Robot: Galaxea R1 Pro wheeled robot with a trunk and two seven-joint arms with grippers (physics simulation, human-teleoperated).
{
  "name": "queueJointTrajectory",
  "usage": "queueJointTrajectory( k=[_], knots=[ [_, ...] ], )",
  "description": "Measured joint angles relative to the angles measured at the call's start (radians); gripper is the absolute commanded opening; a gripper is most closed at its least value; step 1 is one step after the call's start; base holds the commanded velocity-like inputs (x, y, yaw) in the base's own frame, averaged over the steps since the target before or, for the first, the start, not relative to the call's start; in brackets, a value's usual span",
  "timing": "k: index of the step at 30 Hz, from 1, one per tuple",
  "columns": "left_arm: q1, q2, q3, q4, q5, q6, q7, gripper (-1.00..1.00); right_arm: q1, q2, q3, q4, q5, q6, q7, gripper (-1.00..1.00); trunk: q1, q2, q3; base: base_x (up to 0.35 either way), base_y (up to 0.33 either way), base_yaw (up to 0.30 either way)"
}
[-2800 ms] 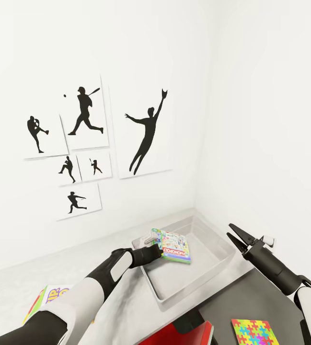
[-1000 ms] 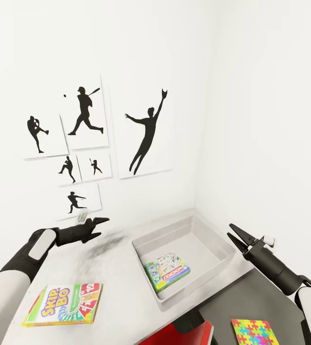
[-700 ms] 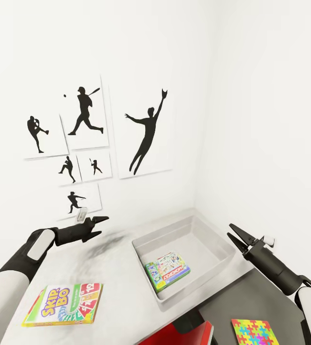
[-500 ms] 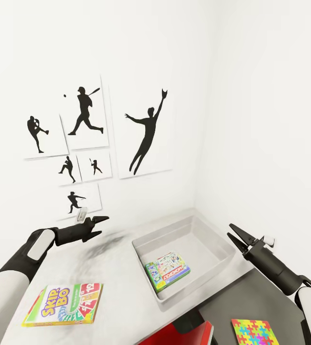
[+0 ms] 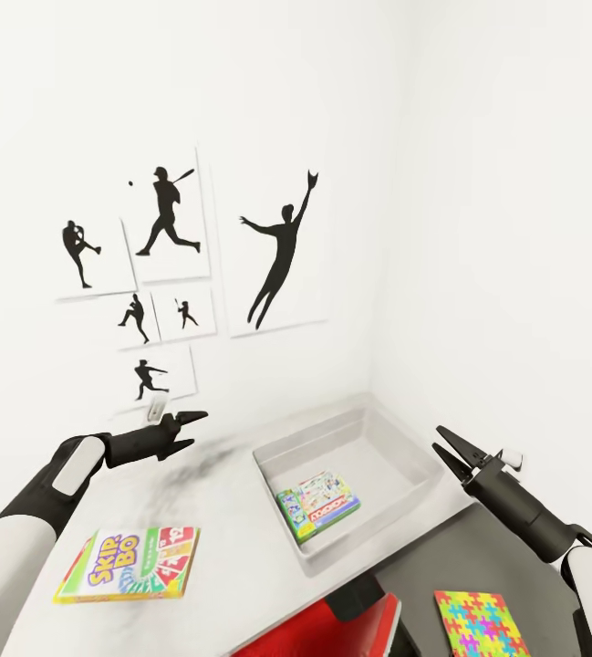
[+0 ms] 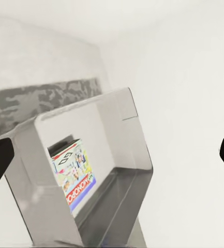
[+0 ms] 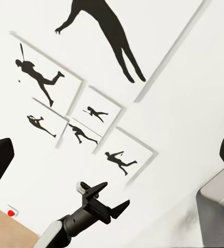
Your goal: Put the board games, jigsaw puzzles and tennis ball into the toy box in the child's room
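Note:
The light grey toy box (image 5: pixel 403 454) stands on the pale table (image 5: pixel 232 511) in the room's corner. One board game, a white Monopoly box (image 5: pixel 318 505) with a green edge, lies flat inside it. The left wrist view looks into the toy box (image 6: pixel 137 170) at that same game (image 6: pixel 73 173). A second board game, the yellow-green Skip-Bo box (image 5: pixel 129 564), lies on the table's near left. A jigsaw puzzle (image 5: pixel 482 625) rests on a dark grey surface at lower right. My left gripper (image 5: pixel 195 429) hovers open and empty above the table, left of the box. My right gripper (image 5: pixel 438 440) hangs open and empty beside the box's right end.
Black silhouette pictures (image 5: pixel 282 246) hang on the white wall behind the table. A red object (image 5: pixel 332 630) sits below the table's front edge. The right wrist view looks across at my left gripper (image 7: pixel 109 206) and the pictures (image 7: pixel 104 31).
My left gripper let go of the Monopoly box, which now lies in the toy box, and drew back to the left. The head camera shifted slightly in the last half second.

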Motion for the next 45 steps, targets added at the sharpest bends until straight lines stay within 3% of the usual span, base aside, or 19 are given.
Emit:
queueJointTrajectory(
  k=[5,14,29,32,41,45],
  knots=[
    [0.0,0.001,0.001,0.0,0.0,0.0,-0.01,1.0,0.0,0.0,-0.001,0.0,0.0,0.0,0.0,1.0,0.0,0.0,0.0,-0.137,0.0,0.0],
    [0.004,0.003,0.001,0.0,-0.014,-0.001,-0.142,1.0,0.0,0.001,-0.001,0.0,-0.001,0.0,0.001,1.0,0.0,0.0,0.0,-0.059,0.093,-0.011],
    [0.007,0.006,0.001,0.0,-0.012,0.0,-0.193,1.0,0.01,0.001,-0.002,0.0,0.0,-0.001,0.028,1.0,0.0,0.0,0.015,-0.114,0.193,-0.144],
    [0.008,0.012,0.0,0.0,-0.013,0.0,-0.246,1.0,0.011,0.001,-0.002,0.0,0.0,-0.001,0.03,1.0,0.0,0.0,0.019,-0.014,0.024,-0.183],
    [0.031,0.056,0.0,0.0,-0.019,-0.006,-0.503,1.0,0.011,0.001,-0.002,0.0,0.0,-0.001,0.032,1.0,-0.001,0.0,0.031,-0.003,0.005,-0.184],
    [0.034,0.069,-0.001,0.0,-0.02,-0.006,-0.54,1.0,0.011,0.001,-0.002,0.0,0.0,-0.001,0.032,1.0,-0.001,0.0,0.036,0.0,0.001,-0.172]
  ],
)
